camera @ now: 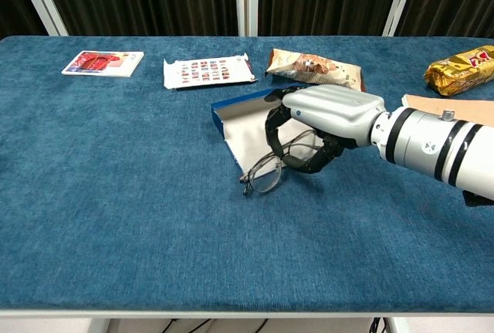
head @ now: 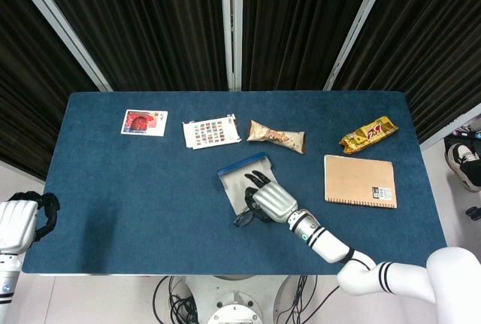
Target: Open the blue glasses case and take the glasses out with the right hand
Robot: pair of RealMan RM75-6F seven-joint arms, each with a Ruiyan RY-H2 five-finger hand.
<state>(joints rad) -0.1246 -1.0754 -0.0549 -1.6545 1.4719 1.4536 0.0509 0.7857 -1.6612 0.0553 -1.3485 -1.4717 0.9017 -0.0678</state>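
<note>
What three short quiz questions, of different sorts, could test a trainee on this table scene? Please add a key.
1. True or false: the case lies shut.
2. What does the right robot hand hold? A) notebook B) glasses C) gold snack
3. Fill in: the left robot hand is off the table's ____ edge in the head view.

Key: 1 false, it lies open. 2 B, its fingers are closed round the frame. 3 left.
</note>
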